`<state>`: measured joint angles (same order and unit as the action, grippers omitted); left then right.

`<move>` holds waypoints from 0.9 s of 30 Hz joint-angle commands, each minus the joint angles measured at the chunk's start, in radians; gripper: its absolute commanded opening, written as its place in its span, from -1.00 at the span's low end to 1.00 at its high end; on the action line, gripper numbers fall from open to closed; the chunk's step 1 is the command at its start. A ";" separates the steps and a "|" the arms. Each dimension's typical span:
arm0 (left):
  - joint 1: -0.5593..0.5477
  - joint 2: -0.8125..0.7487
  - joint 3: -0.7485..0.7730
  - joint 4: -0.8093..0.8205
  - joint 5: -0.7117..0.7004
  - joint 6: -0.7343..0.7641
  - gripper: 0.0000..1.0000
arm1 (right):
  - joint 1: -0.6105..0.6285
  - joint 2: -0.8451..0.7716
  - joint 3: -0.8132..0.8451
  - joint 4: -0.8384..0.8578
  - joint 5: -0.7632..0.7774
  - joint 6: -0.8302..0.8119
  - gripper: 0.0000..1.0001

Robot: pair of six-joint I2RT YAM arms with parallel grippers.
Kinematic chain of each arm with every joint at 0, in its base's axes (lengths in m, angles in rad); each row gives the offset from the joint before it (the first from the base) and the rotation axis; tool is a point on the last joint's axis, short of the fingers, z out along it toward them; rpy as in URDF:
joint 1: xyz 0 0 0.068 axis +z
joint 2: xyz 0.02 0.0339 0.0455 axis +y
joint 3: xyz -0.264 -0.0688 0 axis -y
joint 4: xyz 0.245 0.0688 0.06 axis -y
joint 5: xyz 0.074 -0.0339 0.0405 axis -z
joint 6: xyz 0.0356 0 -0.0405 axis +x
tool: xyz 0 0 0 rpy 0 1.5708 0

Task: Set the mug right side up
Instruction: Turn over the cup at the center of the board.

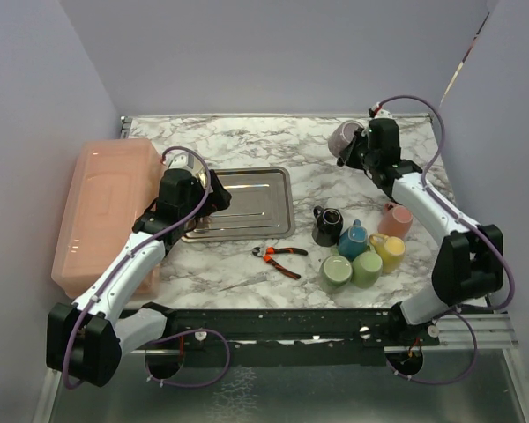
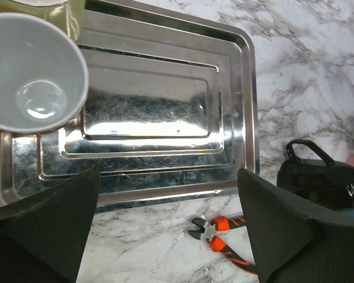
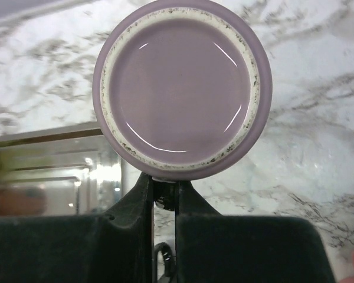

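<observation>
A purple mug (image 1: 342, 138) is at the back right of the marble table, tipped on its side. In the right wrist view its glazed base (image 3: 183, 88) with a pale unglazed ring faces the camera. My right gripper (image 3: 164, 186) is shut just under that base, the jaws pinching a narrow part of the mug that is mostly hidden between them. In the top view the right gripper (image 1: 357, 148) sits right beside the mug. My left gripper (image 2: 168, 230) hangs open over the left part of a steel tray (image 2: 236, 118), holding nothing.
A pale mug (image 2: 32, 71) stands upright at the tray's left end. Orange-handled pliers (image 1: 280, 257) lie in front of the tray (image 1: 247, 204). Black (image 1: 327, 226), blue (image 1: 353, 240), yellow (image 1: 390, 251), pink (image 1: 397, 220) and two green mugs (image 1: 337, 270) cluster front right. A pink bin (image 1: 106, 207) lines the left side.
</observation>
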<state>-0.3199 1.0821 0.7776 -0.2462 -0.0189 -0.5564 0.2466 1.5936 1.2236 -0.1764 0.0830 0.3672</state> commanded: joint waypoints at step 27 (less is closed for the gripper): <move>-0.278 0.005 -0.024 1.027 0.370 -0.561 0.92 | 0.143 -0.562 -0.216 0.734 -0.697 0.439 -0.99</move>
<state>-0.5335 1.0519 0.7429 0.5678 0.4091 -1.0416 0.3656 1.0832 1.0191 0.3489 -0.5320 0.6903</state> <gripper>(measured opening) 0.972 0.085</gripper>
